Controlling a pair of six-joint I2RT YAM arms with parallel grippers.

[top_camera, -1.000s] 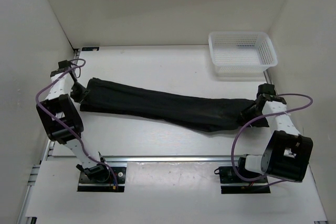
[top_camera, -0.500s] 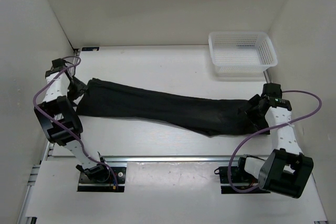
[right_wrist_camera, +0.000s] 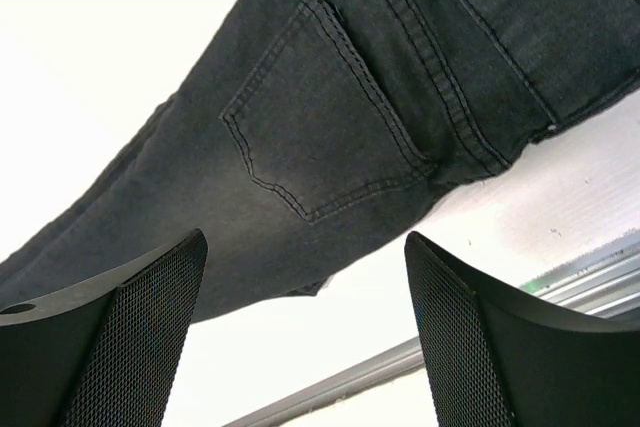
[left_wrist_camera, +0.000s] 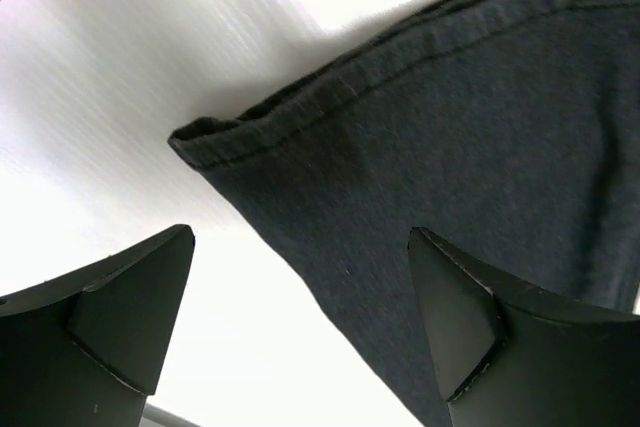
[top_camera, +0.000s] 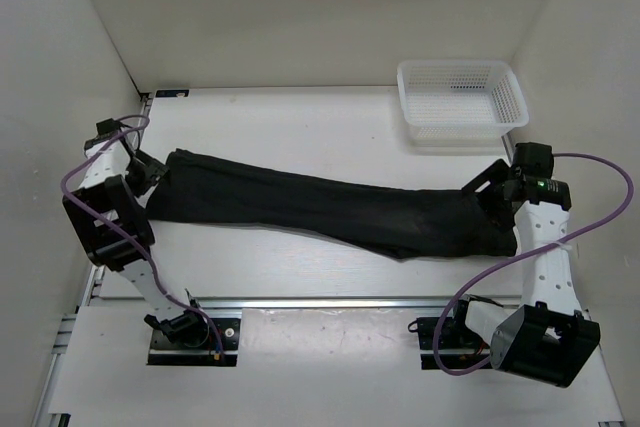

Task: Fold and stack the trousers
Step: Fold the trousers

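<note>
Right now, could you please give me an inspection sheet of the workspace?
Surface: white table, no marks seen.
Job's things: black trousers laid out full length across the table, folded in half lengthwise; hem at the left end, back pocket at the right end.
Clutter: white mesh basket in the far right corner, apart from the trousers.
Claws: left claw open over the hem; right claw open over the back pocket; neither holds cloth.
Cables: purple cables loop beside each arm.
Surroundings: white walls on three sides; metal rail along the near edge.
</note>
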